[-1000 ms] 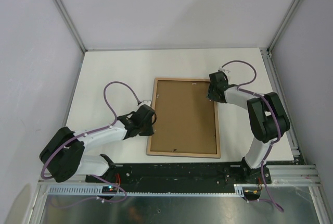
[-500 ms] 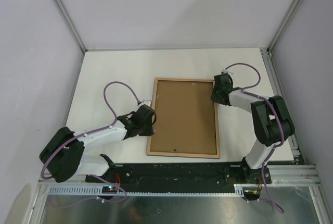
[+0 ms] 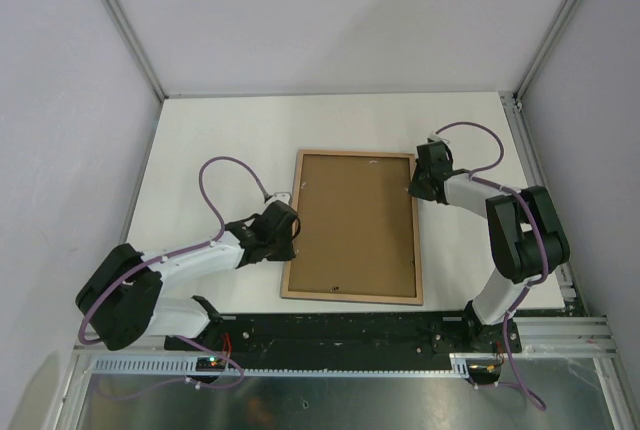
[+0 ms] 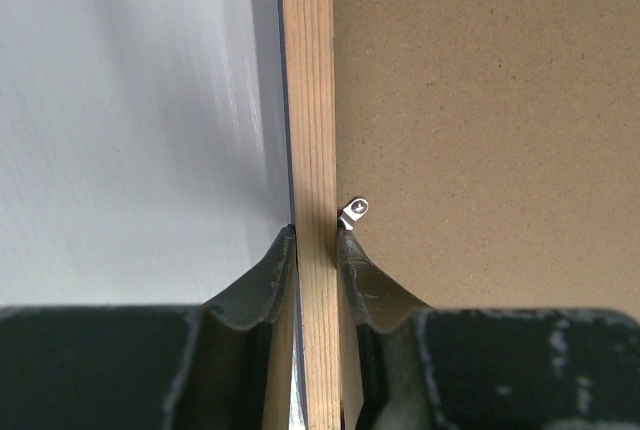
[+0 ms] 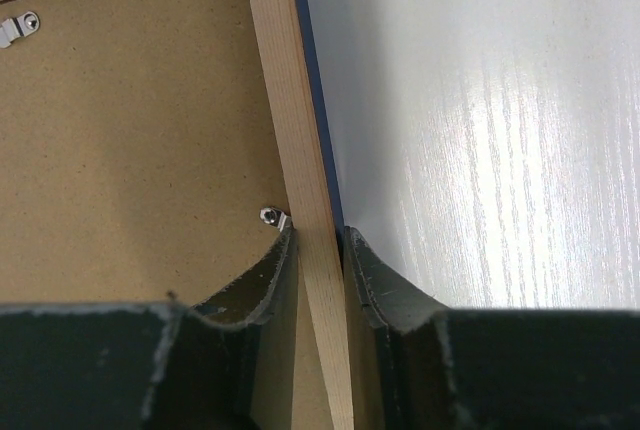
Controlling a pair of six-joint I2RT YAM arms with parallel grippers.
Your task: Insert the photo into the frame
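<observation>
One frame (image 3: 350,296) back-up mid desk (image 3: 230,130), left claw (image 4: 315,240) and right claw (image 5: 318,238) each pinching a side rail, three metal tabs (image 4: 353,213) clear in wrist views

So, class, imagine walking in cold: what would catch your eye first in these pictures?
A big picture frame lies face down in the middle of the table, brown backing board up. The left hand pinches its left wooden rail and the right hand its right rail, each beside a small metal clip.
</observation>
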